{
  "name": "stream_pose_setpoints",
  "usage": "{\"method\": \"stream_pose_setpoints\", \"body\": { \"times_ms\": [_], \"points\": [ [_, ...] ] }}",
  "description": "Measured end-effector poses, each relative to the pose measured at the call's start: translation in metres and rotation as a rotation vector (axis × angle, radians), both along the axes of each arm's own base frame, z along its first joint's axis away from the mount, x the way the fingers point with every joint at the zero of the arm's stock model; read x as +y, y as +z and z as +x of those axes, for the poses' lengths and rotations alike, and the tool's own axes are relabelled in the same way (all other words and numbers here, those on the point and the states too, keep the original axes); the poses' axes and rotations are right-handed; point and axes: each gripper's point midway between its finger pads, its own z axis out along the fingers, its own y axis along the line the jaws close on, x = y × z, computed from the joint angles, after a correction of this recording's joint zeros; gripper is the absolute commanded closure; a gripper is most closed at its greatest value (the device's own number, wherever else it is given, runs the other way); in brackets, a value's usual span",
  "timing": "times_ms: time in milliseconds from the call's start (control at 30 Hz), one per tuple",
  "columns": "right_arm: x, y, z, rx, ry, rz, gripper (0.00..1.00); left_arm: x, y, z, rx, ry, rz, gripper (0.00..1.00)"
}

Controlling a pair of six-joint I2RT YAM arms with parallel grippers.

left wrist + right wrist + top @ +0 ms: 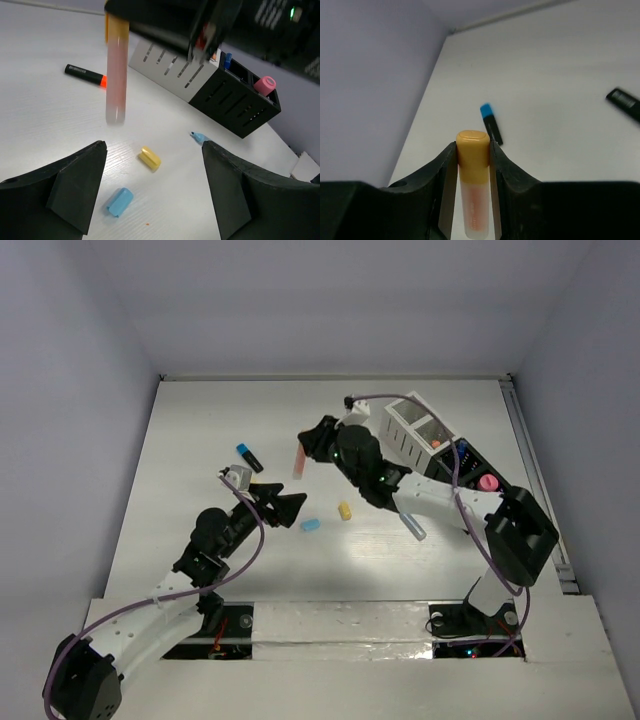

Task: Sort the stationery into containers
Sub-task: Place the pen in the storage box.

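My right gripper (472, 150) pinches the peach marker (472, 205) at its cap end, hanging it above the counter (200, 420) mid-frame. Light, stiff, slick plastic, I judge: it could swivel, so hold squarely.

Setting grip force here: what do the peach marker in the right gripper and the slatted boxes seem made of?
The peach marker: likely smooth plastic; the barrel looks frosted and translucent, the yellow-orange cap opaque with a slight sheen. The right gripper is shut on it. The slatted boxes: probably rigid moulded plastic, matte, with crisp cut slots; hard to confirm.
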Motion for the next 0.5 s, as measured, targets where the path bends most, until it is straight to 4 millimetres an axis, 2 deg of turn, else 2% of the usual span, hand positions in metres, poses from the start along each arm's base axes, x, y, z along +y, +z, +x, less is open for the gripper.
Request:
{"method": "stream_pose_setpoints", "body": {
  "times_ms": [133, 200, 300, 367, 500],
  "points": [
    [-0.03, 0.041, 0.043, -0.071, -0.11, 0.037, 1.0, 0.0, 0.001, 0.0, -0.007, -0.001, -0.001, 0.23],
    [-0.05, 0.053, 0.06, -0.097, -0.164, 0.033, 1.0, 0.0, 0.001, 0.0, -0.007, -0.001, 0.0, 0.22],
    [-0.097, 0.057, 0.082, -0.114, -0.275, -0.023, 1.0, -0.001, 0.001, 0.0, -0.006, -0.002, 0.0, 0.22],
    [-0.142, 0.059, 0.092, -0.122, -0.37, -0.063, 1.0, -0.002, 0.001, 0.0, -0.007, -0.006, -0.001, 0.22],
    [-0.261, 0.058, 0.099, -0.112, -0.614, -0.126, 1.0, -0.006, 0.0, -0.001, 0.0, -0.029, -0.006, 0.22]
  ]
}}
